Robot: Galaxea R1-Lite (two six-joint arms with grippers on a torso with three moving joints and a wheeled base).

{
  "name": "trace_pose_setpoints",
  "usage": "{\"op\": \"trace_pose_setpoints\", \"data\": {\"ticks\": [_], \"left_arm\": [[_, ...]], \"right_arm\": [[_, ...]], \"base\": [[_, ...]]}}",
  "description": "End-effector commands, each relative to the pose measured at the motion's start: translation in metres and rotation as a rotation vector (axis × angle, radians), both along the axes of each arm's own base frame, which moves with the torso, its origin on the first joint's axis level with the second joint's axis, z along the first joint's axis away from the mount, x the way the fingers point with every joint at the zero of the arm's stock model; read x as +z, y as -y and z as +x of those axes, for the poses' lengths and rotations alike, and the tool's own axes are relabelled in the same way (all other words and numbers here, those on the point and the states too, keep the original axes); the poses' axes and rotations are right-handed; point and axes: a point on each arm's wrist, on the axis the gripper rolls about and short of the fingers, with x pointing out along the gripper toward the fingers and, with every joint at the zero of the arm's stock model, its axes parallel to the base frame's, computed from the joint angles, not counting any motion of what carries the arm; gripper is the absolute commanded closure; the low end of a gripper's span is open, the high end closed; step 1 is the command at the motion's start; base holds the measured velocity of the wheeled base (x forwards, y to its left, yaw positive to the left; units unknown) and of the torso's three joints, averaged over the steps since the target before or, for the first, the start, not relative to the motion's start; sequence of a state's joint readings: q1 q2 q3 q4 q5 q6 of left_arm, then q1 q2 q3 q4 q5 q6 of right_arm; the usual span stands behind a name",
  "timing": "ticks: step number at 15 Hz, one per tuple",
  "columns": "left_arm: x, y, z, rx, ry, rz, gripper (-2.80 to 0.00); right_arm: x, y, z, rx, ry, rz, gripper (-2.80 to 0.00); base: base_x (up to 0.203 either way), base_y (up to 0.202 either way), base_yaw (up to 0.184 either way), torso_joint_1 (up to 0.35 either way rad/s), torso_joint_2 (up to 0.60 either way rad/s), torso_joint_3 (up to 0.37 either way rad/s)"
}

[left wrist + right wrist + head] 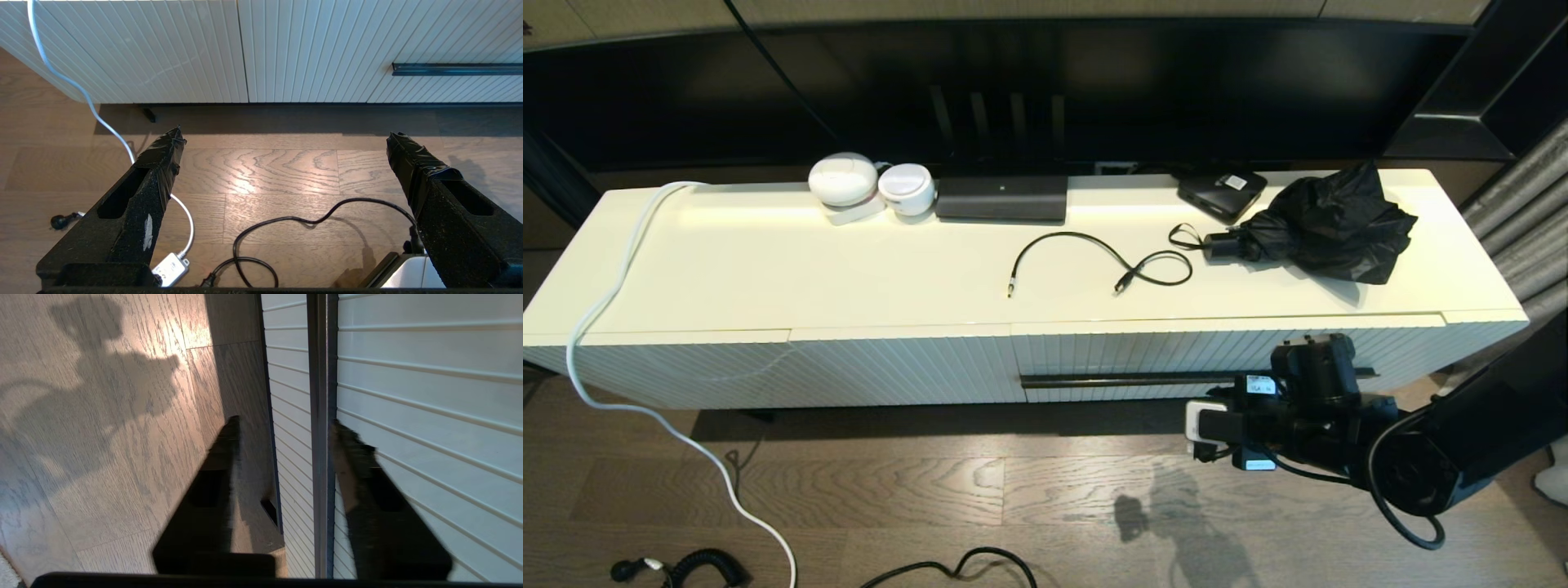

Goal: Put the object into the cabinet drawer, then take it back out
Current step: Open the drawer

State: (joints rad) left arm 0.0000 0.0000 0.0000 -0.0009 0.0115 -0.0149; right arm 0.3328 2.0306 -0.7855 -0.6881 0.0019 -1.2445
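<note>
- We faced a long white cabinet [768, 269] with a ribbed front, standing on a wooden floor [931, 490].
- The cabinet drawer [1143, 355], on the right half of the front, was pushed shut, and its thin black handle [1111, 380] ran level across it.
- Our right gripper [282, 428] was near the middle of that handle, and its fingers [220, 457] stood apart, one on each side of the bar without closing on it.
- Our left gripper [284, 139] hung low over the floor in front of the cabinet, its fingers spread wide and holding nothing.
- On the cabinet top lay a folded black umbrella [1327, 220], a loose black cable [1103, 261], a flat black box [1001, 198], a small black device [1222, 193] and two round white gadgets [870, 184].
- A white cord [613, 310] trailed from the top's left end down to the floor.
</note>
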Motion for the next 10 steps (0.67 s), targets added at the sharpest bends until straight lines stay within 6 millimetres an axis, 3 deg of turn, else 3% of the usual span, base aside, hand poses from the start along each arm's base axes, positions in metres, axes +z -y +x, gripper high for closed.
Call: {"op": "trace_pose_setpoints", "data": {"ticks": [1,5,10], "left_arm": [[0.0,0.0,0.0,0.001,0.001,0.0,-2.8],[0.0,0.0,0.0,0.001,0.001,0.0,-2.8],[0.0,0.0,0.0,0.001,0.001,0.0,-2.8]], "right_arm": [[0.004,0.0,-0.001,0.006,0.014,0.0,-2.8],[-0.006,0.002,0.003,0.004,-0.015,-0.009,-2.8],[-0.005,0.0,0.007,0.055,-0.001,-0.058,-2.8]], "base": [[0.0,0.0,0.0,0.0,0.0,0.0],[0.0,0.0,0.0,0.0,0.0,0.0],[0.0,0.0,0.0,0.0,0.0,0.0]]}}
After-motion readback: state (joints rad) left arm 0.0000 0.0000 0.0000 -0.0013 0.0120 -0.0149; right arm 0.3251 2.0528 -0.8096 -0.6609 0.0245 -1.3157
